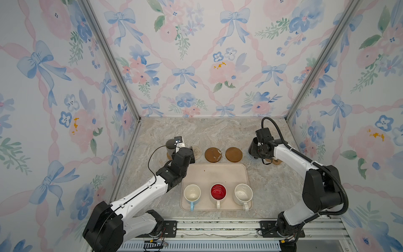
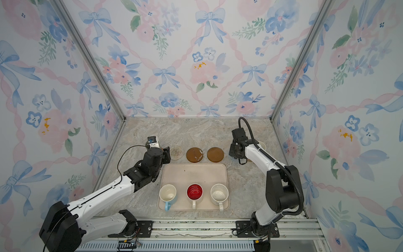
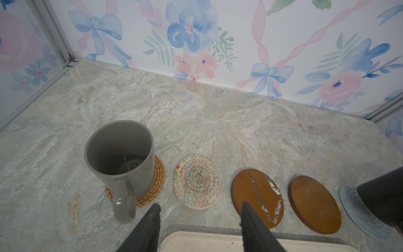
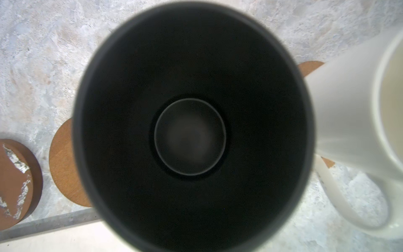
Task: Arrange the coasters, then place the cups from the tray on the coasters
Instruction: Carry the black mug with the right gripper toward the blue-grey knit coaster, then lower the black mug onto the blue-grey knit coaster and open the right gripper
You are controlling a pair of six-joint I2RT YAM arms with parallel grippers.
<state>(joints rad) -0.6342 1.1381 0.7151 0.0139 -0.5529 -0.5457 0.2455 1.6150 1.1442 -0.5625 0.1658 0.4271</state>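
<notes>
Black mug (image 4: 192, 131) fills my right wrist view, straight below the right gripper (image 1: 258, 150), over the blue-grey coaster (image 3: 351, 203). The jaws hold it. Cream mug (image 4: 349, 109) stands just beside, so pulling away could clip it. Left gripper (image 3: 201, 205) gapes, empty.

Top views share whole tabletop (image 1: 218, 135) from above; wrist views close

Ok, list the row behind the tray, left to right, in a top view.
grey mug on tan rattan coaster → pale woven coaster → scratched dark brown coaster → plain brown coaster → black mug at blue-grey coaster → paw-shaped coaster
</notes>
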